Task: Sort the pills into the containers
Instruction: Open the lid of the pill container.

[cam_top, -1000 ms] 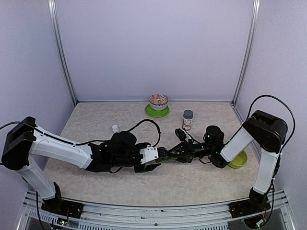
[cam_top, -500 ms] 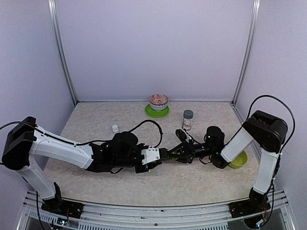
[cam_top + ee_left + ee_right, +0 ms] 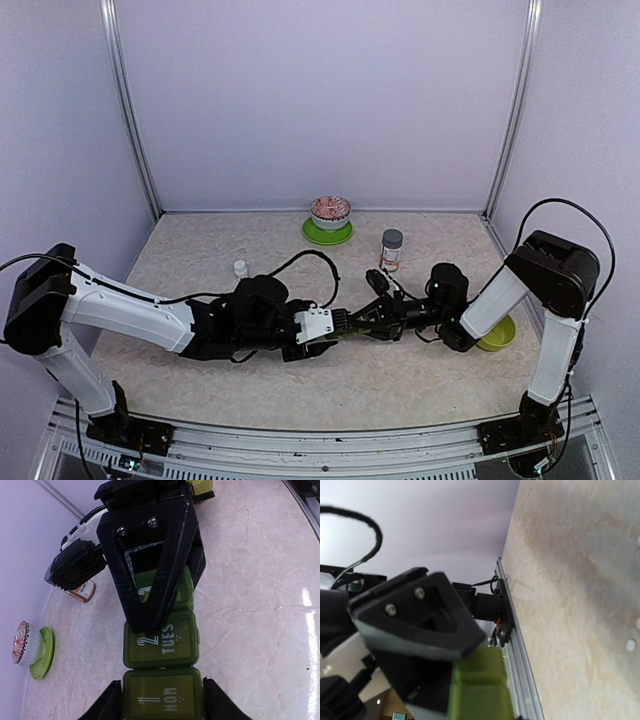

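Surface [image 3: 200, 250]: pale beige marbled top, seen from above
Back centre: green plate [image 3: 328, 241] sits on it, carrying a patterned bowl [image 3: 330, 210]
Just right of the plate: grey-capped bottle [image 3: 391, 250], upright
Left of centre: small white object [image 3: 240, 267], standing alone
Far right: lime-green bowl [image 3: 502, 338], partly hidden
Right wrist view: white pills [image 3: 631, 645] lying apart on bare surface

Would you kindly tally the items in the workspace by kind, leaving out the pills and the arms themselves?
Bowls: 2 (patterned bowl, lime-green bowl)
Plates: 1 (green plate)
Bottles: 2 (grey-capped bottle, small white bottle)
Pill containers: 1 (green three-compartment strip)
Total: 6
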Available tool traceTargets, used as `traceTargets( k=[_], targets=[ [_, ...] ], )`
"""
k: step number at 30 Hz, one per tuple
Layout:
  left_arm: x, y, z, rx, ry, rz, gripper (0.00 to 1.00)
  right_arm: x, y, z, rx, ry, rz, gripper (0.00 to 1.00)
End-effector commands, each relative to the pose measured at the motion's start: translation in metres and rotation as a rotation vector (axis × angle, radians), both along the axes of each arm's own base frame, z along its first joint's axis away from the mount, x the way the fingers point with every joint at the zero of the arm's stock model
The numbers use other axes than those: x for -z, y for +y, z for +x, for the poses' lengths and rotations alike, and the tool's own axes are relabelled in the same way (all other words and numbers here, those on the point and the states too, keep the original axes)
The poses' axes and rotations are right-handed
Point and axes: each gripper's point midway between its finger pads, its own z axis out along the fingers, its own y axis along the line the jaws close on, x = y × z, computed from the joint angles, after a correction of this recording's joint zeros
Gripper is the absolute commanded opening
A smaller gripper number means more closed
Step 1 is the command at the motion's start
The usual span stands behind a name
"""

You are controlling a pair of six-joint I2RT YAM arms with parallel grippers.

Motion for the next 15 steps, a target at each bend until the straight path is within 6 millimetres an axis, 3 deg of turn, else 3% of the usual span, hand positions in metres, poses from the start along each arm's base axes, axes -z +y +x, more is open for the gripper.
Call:
traceTargets(
  k=[1,7,15],
  targets=[
    [-0.0110,-0.0011,-0.0033,0.001,-0.009,-0.045,0.61,-0.0138,-0.0001,-0.0075,-0.028,-0.043,0.045,0.06],
    [-0.0056,0.0047,-0.0012,0.001,-0.015,-0.032,0.64,-0.0164,0.0006,-0.0075,-0.034,-0.051,0.040,0.05],
    [-0.0132,0.0018,-0.0035,0.023,-0.014,-0.054,0.55,-0.0135,-0.0007,-0.0098,-0.039,-0.052,0.024,0.05]
  ],
)
